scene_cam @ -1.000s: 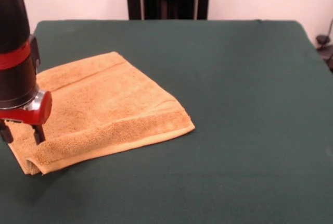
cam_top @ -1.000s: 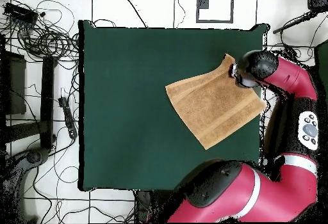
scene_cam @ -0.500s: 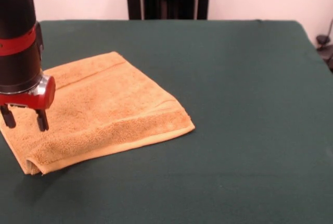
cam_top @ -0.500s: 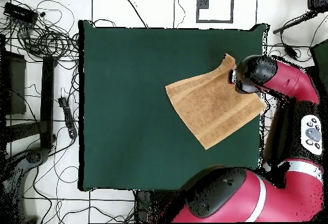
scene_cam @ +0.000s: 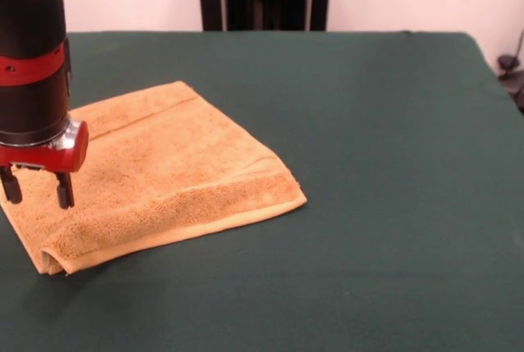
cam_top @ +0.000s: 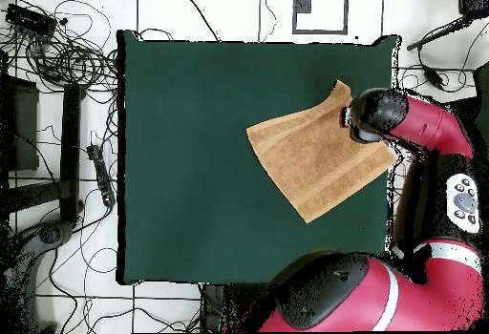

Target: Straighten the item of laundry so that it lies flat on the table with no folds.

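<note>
**One towel, partly hidden by the arm**

The golden-orange towel (scene_cam: 168, 172) lies at the left of the front frame on the green surface (scene_cam: 385, 164), its lower-left corner curled into a fold. The end effector (scene_cam: 37, 188) hovers over that left edge, fingers spread and empty. Overhead, the arm covers the towel's upper-right corner.

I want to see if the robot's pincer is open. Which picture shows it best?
The front view. There the pincer hangs over the towel with its two black fingers apart, so it is open. In the overhead view the arm's round wrist hides the pincer, and you see only where it sits above the towel's corner.
</note>
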